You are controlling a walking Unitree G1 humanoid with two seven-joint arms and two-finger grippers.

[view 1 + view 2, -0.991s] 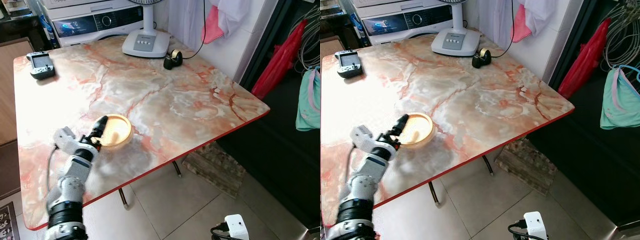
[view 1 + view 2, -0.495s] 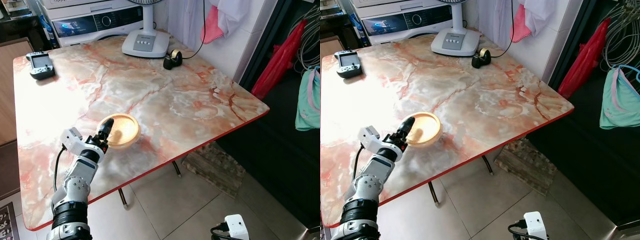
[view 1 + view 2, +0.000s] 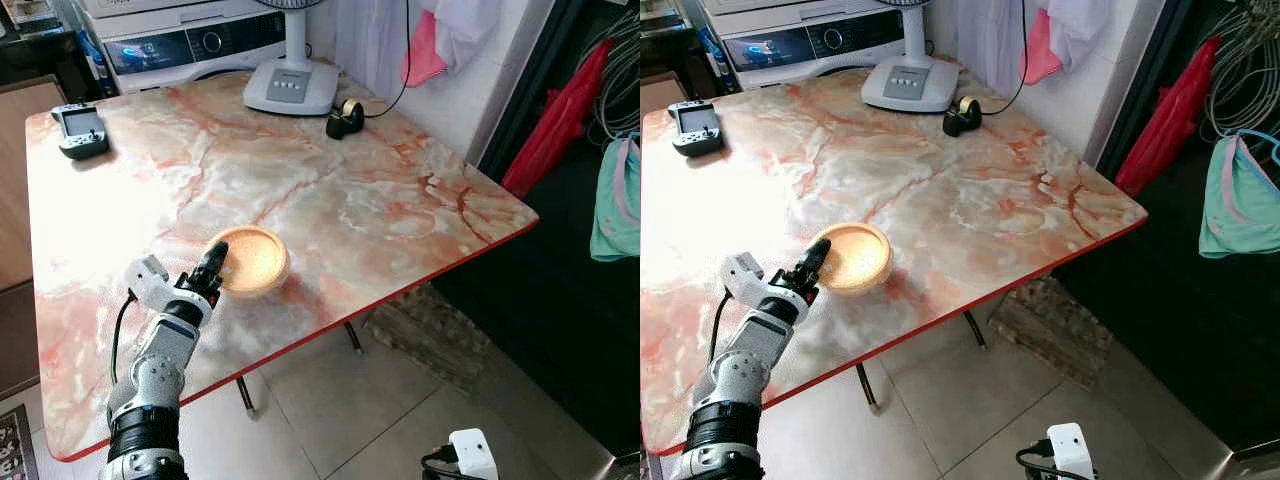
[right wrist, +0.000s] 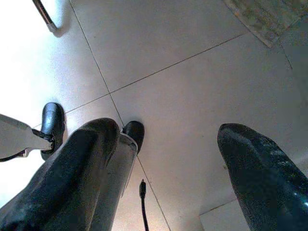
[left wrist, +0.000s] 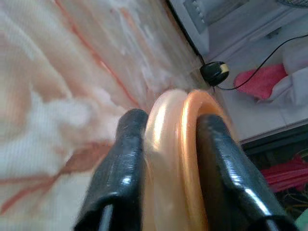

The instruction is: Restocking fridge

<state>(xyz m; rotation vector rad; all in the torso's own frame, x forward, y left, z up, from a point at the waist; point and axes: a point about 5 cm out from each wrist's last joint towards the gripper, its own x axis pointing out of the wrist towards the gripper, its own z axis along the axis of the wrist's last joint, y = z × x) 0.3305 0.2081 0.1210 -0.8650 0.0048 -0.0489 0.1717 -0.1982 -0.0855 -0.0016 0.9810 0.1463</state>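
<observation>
A shallow orange bowl (image 3: 251,259) is being gripped at its near rim by the left gripper (image 3: 214,268), one black finger (image 5: 118,173) being pressed against the underside of the bowl and the other against the top, as is being shown in the left wrist view. The bowl is being held just above the marble-patterned bench (image 3: 350,190), near the bench's red front edge and toward its left half. The silver left arm is being reached up from below the front edge to the bowl.

At the far side of the bench from the bowl, a white fan base (image 3: 291,87) is being carried, and a black tape dispenser (image 3: 346,119) is sitting just beside it, with a dark cable being run from there up the wall. At the far left corner, well apart from the bowl, a grey handheld device (image 3: 82,129) is lying flat. Behind the bench a white washing machine (image 3: 190,40) is standing.

The right gripper (image 4: 163,159) is being held over the tiled floor (image 4: 192,86), its fingers spread wide apart with nothing between them. To the right of the bench, a red bag (image 3: 560,120) and a teal garment (image 3: 616,205) are hanging against a dark opening.
</observation>
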